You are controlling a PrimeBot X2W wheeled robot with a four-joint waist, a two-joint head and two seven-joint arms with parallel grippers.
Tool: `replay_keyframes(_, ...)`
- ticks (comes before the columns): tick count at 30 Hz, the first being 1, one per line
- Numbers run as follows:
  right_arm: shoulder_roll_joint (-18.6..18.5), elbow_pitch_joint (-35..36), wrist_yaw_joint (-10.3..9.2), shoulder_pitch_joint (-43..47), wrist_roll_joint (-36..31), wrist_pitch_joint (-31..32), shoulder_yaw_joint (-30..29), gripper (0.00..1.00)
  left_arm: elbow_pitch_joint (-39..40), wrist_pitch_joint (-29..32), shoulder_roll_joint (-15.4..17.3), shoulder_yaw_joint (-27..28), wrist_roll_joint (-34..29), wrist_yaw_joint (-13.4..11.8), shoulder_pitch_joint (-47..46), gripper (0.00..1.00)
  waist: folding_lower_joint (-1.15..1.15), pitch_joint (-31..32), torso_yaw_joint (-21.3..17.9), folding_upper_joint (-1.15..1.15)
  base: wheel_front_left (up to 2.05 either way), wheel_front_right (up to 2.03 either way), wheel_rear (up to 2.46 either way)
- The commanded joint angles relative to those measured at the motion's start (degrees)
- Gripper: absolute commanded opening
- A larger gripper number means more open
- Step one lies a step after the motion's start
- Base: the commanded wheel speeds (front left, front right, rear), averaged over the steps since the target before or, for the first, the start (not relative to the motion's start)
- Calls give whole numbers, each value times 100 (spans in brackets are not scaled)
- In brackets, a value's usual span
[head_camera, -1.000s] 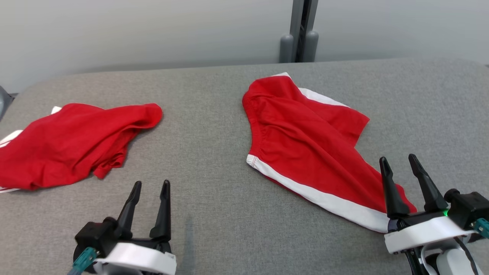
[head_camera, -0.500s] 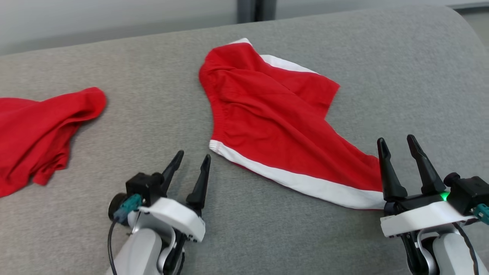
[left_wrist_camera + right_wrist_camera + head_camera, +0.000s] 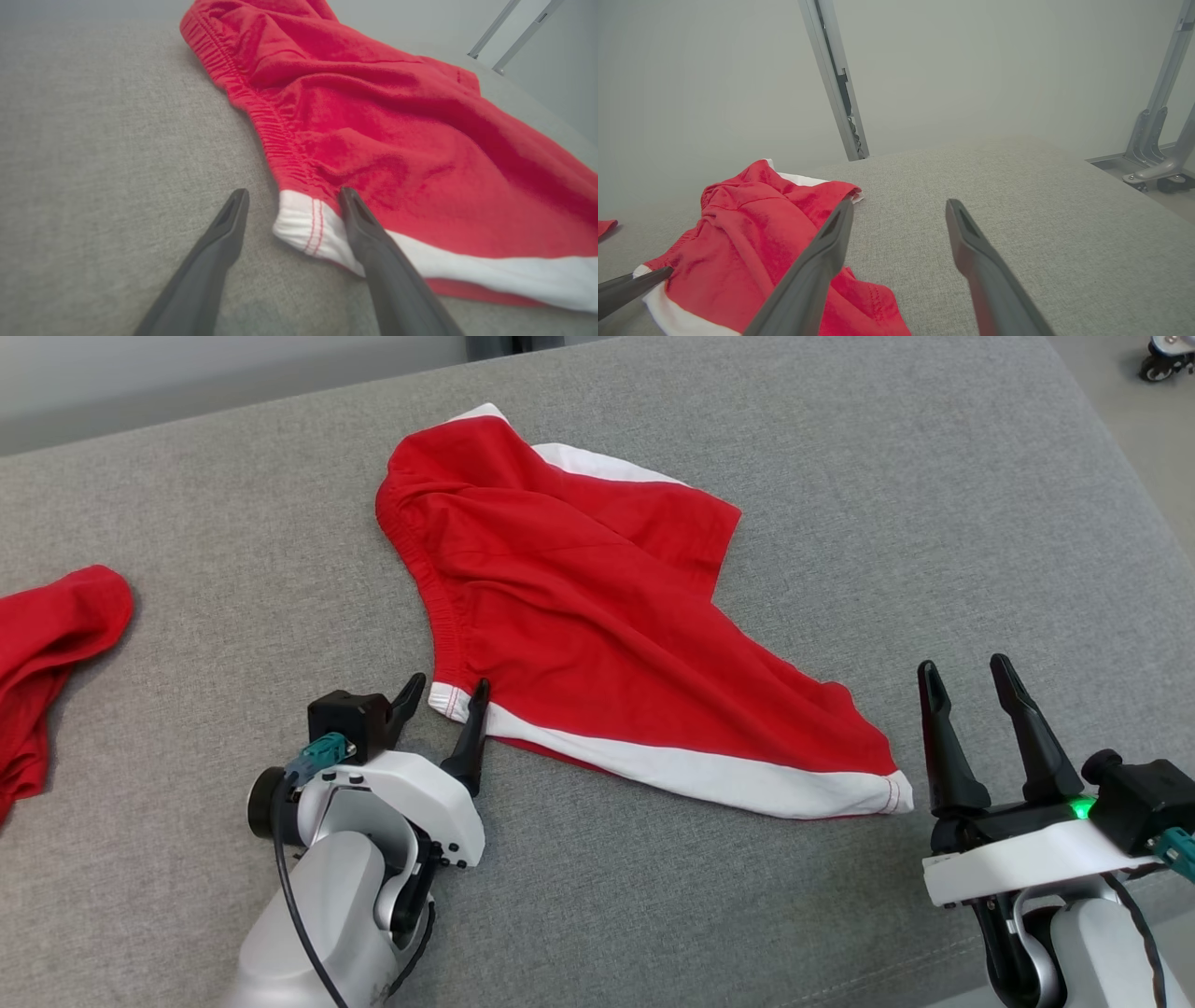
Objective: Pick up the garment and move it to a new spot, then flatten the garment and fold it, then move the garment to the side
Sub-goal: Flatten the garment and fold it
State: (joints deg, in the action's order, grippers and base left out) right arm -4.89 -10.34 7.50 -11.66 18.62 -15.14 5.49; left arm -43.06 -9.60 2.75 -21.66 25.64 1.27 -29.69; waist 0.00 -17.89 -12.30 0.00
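Observation:
The garment (image 3: pixel 579 607) is a pair of red shorts with white trim, lying crumpled on the grey padded table (image 3: pixel 840 476). My left gripper (image 3: pixel 448 683) is open and low over the table, with the garment's near left white corner (image 3: pixel 303 224) between its fingers. Nothing is gripped. My right gripper (image 3: pixel 962 665) is open and empty, hovering just right of the garment's near right corner (image 3: pixel 892 791). In the right wrist view the garment (image 3: pixel 752 233) lies left of my open right gripper (image 3: pixel 900 201). The left gripper (image 3: pixel 293 191) straddles the corner in its own wrist view.
A second red garment (image 3: pixel 47 635) lies at the table's left. The table's right edge (image 3: pixel 1134 495) drops to the floor, where a caster (image 3: pixel 1167 355) stands. A metal post (image 3: pixel 836 79) rises behind the table against a pale wall.
The head camera has swung right and down. My left gripper has reached forward and right until its open fingers straddle the garment's white corner. The right gripper has moved a shorter way and come down a little.

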Motion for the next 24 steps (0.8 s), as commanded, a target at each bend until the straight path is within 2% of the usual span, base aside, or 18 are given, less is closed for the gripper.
replay_keyframes(1,3,17,-2,-7,-14,-8,-31,100,-102,31,26,-36,41,-7,4,28,0,7,2,0,0,0,0)
replay_keyframes(2,5,15,-2,2,-21,-8,-39,100,-145,15,26,-62,47,-8,-12,0,0,12,10,0,0,0,0)
replay_keyframes(10,-57,-47,-2,60,-55,-8,-51,100,-267,-278,41,-123,90,-160,-24,0,0,215,326,0,0,0,0)
replay_keyframes(24,-240,-269,-2,211,-58,-8,-49,100,-262,-433,176,38,347,-230,738,0,0,864,1393,0,0,0,0)
